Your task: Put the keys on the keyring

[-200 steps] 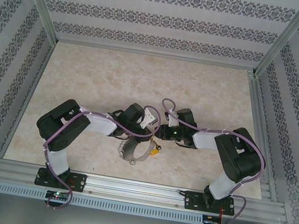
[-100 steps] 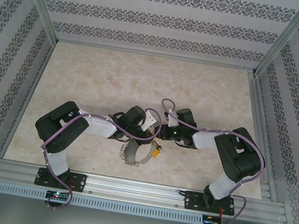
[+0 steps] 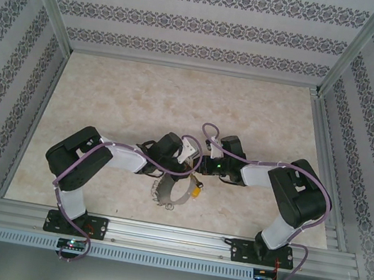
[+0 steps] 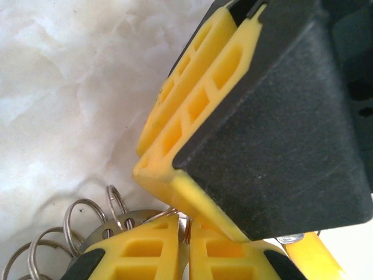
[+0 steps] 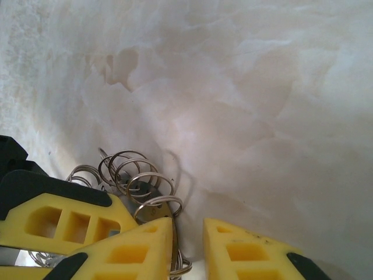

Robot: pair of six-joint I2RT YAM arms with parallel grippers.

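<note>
Pale marbled tabletop, metal rail along the edges. Lower centre of frame: grey keyring, yellow key at its right; contact with surface unclear.

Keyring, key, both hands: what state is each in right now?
keyring: wire pinched by the left hand
key: at the keyring's rim, threaded or not unclear
left hand: shut on the keyring
right hand: fingers slightly apart, wire in the gap, grip unclear
small rings: bunched along the keyring

The top camera looks down from above and behind, while both close-in wrist cameras share the keyring.
</note>
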